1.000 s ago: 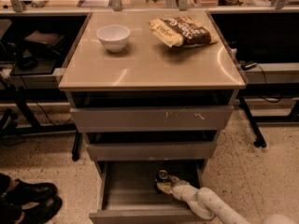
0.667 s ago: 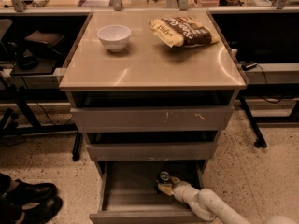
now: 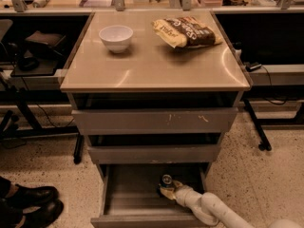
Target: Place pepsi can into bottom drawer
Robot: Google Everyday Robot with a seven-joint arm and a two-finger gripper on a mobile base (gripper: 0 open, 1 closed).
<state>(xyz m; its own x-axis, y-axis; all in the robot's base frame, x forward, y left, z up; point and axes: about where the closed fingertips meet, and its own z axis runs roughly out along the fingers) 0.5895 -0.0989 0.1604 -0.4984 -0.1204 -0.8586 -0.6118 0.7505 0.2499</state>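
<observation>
Now the gripper [image 3: 166,188] is at the pepsi can [image 3: 166,178] inside the bottom drawer [image 3: 128,191], right side. I cannot tell the jaws' state. Next, I think, comes letting go and withdrawing.

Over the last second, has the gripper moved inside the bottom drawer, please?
No. The gripper sits at the same spot in the bottom drawer, right of centre, just below the middle drawer front.

Reaches in from lower right on white arm [image 3: 213,209], forearm slanting up-left. Ends in gripper [image 3: 166,189], low and right of centre, wrist [image 3: 183,196] just behind it.
</observation>
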